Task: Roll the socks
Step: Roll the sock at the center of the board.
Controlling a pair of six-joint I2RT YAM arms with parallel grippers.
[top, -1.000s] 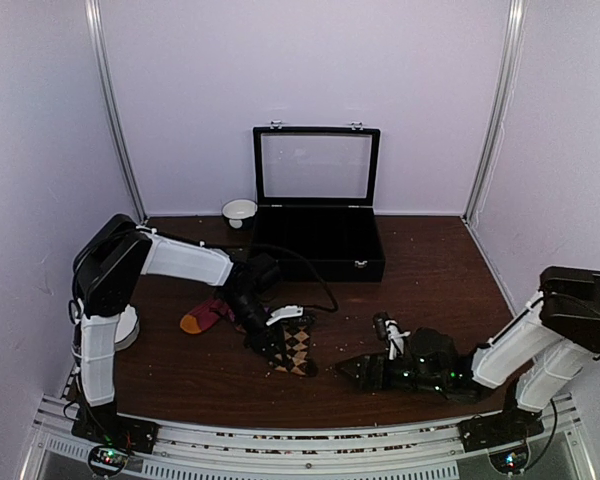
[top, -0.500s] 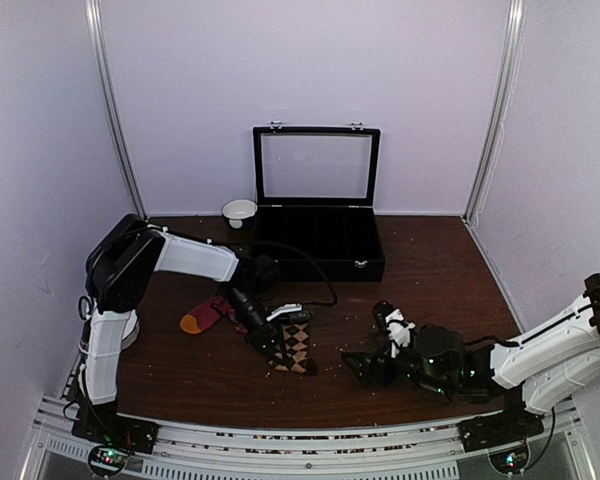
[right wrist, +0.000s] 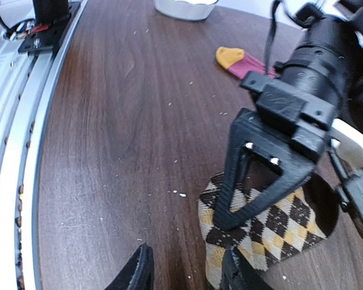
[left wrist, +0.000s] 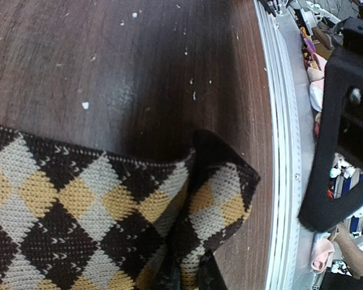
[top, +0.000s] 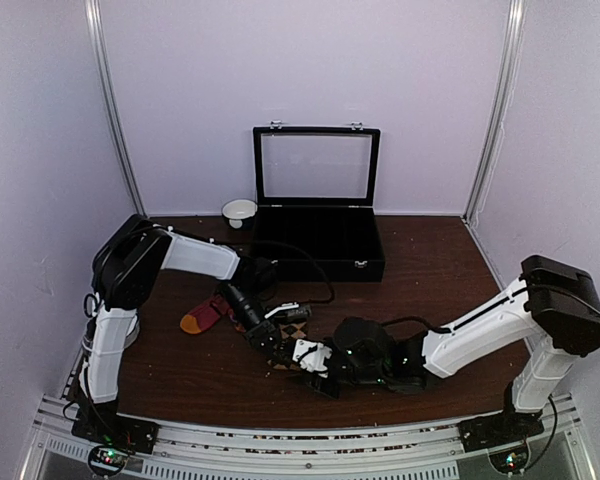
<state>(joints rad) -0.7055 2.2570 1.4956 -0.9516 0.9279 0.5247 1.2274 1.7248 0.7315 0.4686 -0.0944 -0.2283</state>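
Brown argyle sock (right wrist: 272,235) lies near the front rail (right wrist: 12,181). Its far end is cut off, so its long axis is unclear. The left gripper (top: 272,342) pinches a raised fold of it; the right gripper (right wrist: 184,269) stands spread astride its corner. Bare tabletop (top: 440,280) opens to the right. The magenta sock (top: 208,313) slants, orange toe front-left, partly hidden by the left arm.

Left arm (top: 195,258) folded forward, forearm reaching toward centre, wrist tipped down | left gripper (top: 270,342) low, jaws pinched together on the argyle sock (left wrist: 78,199) | right arm (top: 475,330) stretched long and low toward the left arm | right gripper (right wrist: 187,269) just beside the left gripper, jaws partly apart
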